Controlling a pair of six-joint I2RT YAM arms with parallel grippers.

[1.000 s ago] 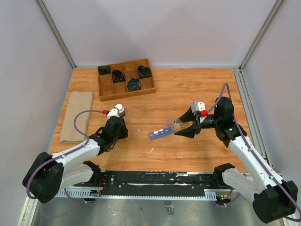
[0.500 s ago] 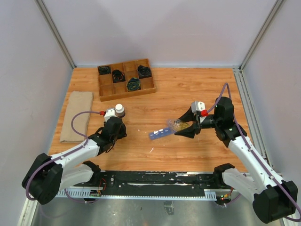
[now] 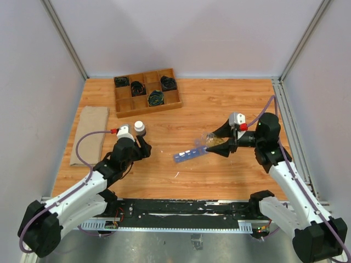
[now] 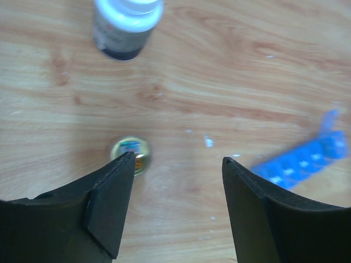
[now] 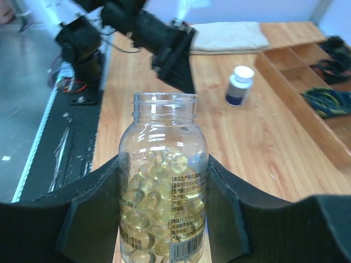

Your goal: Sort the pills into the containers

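The left hand (image 4: 178,160) is on the near left. It hangs just over the tabletop (image 4: 247,66) with its two fingers spread wide and nothing between them. A small round gold thing (image 4: 130,154) lies on the wood right at the tip of one finger.

The right hand (image 5: 163,170) is on the near right and squeezes a clear bottle (image 5: 164,123) by its sides. The bottle has no cap on, and the yellow pills (image 5: 145,205) fill its lower part. Its mouth points up.

The pill box lies on the tabletop between the two hands, close to the bottle. One lid at its end looks flipped up.

A little farther back, a dark bottle with a white cap (image 3: 140,127) stands upright near the left hand. A tan cloth (image 3: 89,142) lies flat by the left edge. At the far side sits a wooden tray (image 3: 125,104) with black coils in some squares.
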